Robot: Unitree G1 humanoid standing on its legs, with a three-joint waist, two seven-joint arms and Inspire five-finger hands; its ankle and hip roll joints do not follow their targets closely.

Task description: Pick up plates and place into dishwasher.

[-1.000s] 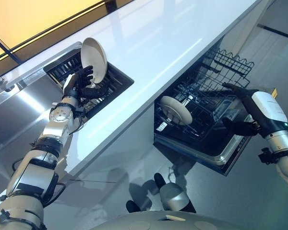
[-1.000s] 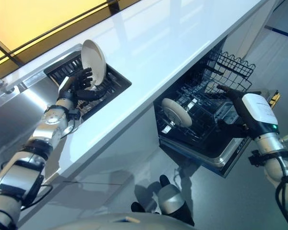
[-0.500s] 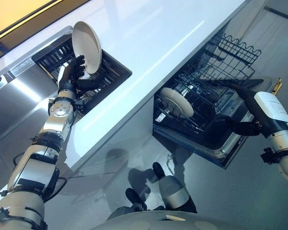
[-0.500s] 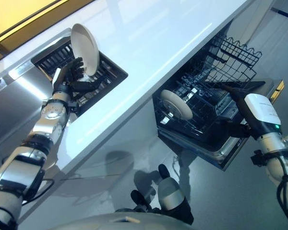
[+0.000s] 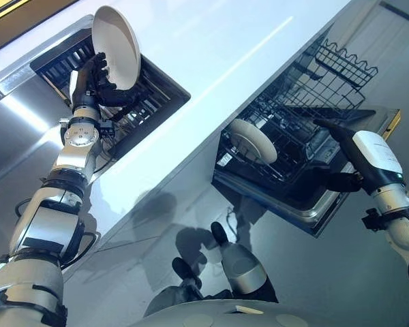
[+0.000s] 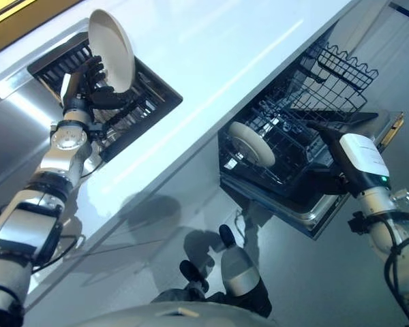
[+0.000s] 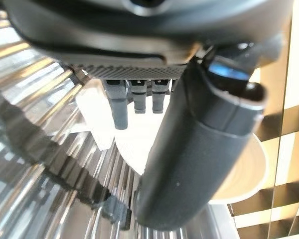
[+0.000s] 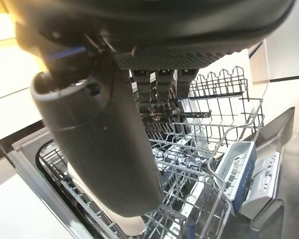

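Step in hand: pick-up; the left hand (image 5: 94,80) reaches for a white plate (image 5: 115,37), fingers and thumb open beside it, the plate standing on edge in the dish rack (image 5: 133,95) sunk in the white counter (image 5: 211,48)
Plate already loaded: a second white plate (image 5: 253,140) stands on edge in the dishwasher's lower rack (image 5: 293,143), on the side nearest the dish rack
Right hand: the right hand (image 5: 351,160) hangs over the lower rack, on the side far from the dish rack, fingers straight, thumb apart, holding nothing
Next move, as I judge it: close the hand on the plate, then carry it from the dish rack across the counter edge and down to the lower rack, keep it upright, and slot it between tines beside the loaded plate; a handover to the right hand may be needed
Hard to make out: in the left wrist view the thumb (image 7: 199,144) covers much of the plate, so any contact point is hidden; which tine slots are free cannot be told; whether more plates lie in the dish rack cannot be told
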